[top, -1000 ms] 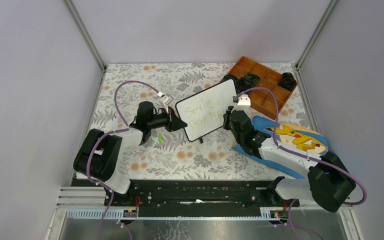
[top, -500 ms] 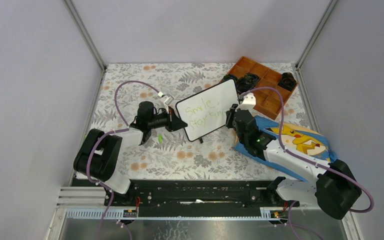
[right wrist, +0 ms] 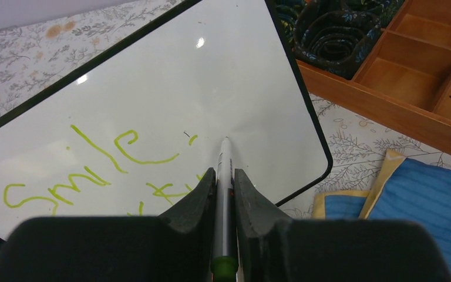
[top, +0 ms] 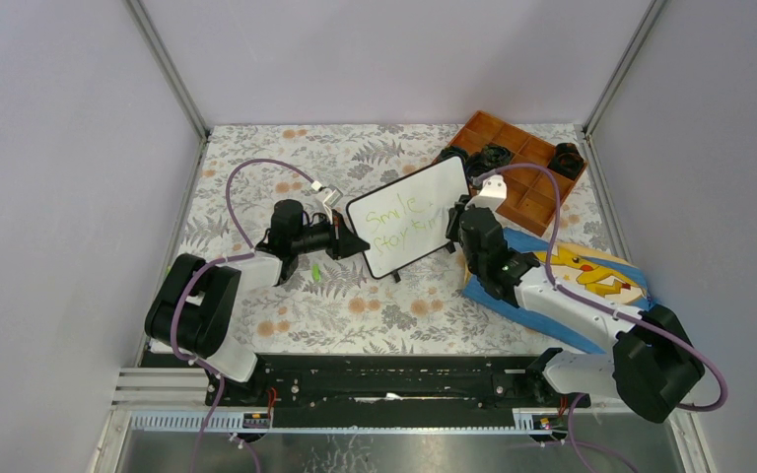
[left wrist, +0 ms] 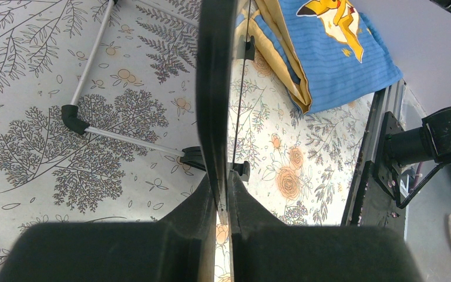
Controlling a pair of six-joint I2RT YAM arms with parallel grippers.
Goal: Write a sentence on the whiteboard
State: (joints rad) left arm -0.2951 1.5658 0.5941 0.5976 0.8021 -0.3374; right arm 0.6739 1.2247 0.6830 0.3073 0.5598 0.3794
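Observation:
The whiteboard [top: 409,215] stands tilted on the table at mid-scene. Green writing [top: 401,222] runs in two lines, "Smile." above and "Stay" below; my right gripper hides the lower line's end. My left gripper [top: 348,244] is shut on the board's left edge, seen edge-on in the left wrist view [left wrist: 214,88] between the jaws [left wrist: 223,191]. My right gripper [top: 456,225] is shut on a grey marker [right wrist: 223,176] with a green end. Its tip is at the board [right wrist: 152,88], just right of the dot after "Smile" [right wrist: 94,164]. Whether it touches, I cannot tell.
A wooden compartment tray [top: 527,182] with dark rolled items stands at the back right, close behind the board. The blue Pikachu cloth [top: 591,281] lies under my right arm and shows in the left wrist view [left wrist: 335,53]. A small green piece [top: 315,269] lies by my left arm.
My right gripper has moved back and right along the board with the marker, from the lower line up to the end of the upper line. The left gripper and board have stayed still.

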